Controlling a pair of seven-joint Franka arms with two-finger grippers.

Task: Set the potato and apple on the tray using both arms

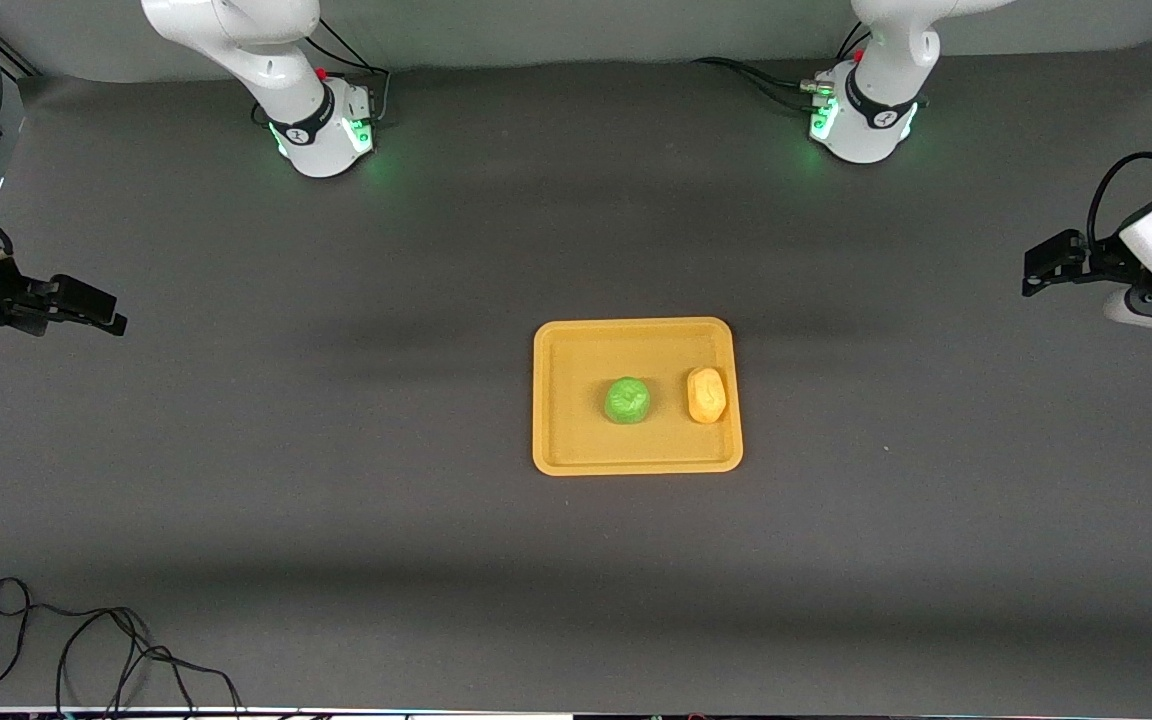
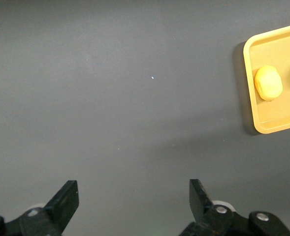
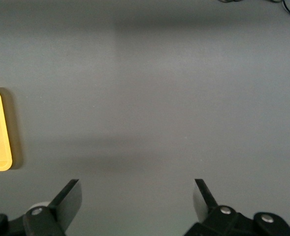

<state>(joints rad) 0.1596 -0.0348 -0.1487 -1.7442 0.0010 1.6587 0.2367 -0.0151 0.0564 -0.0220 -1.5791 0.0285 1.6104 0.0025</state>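
Resting place of the produce: the apple (image 1: 627, 400) and the potato (image 1: 706, 394) are both seen lying inside the tray (image 1: 636, 464), the apple near the middle, the potato just beside the rim toward the left arm's end of the worktop (image 1: 336, 480); the two are near each other but apart.
Tray: it is set flat on the dark worktop, roughly midway between the two arms' ends and well apart from both bases.
Left gripper (image 2: 134, 196): it is held over bare worktop at the left arm's end, well apart from the tray; its jaws are spread wide and nothing is held between them.
Right gripper (image 3: 137, 195): it is held over bare worktop at the right arm's end, also well apart from the tray; its jaws are spread wide and empty.
Task standing: it is judged complete, since both items are already on the tray.
Risk, potato: being so close to the rim, it could be rolled or tipped over the low edge if the tray were nudged.
Risk, arms: a sweep back over the middle could knock the tray or push the rounded apple out.
Risk, cable (image 1: 86, 640): the loose cable at the worktop's near edge could be snagged by a low pass.
Count: one apple, one potato, one tray, two arms, two grippers.
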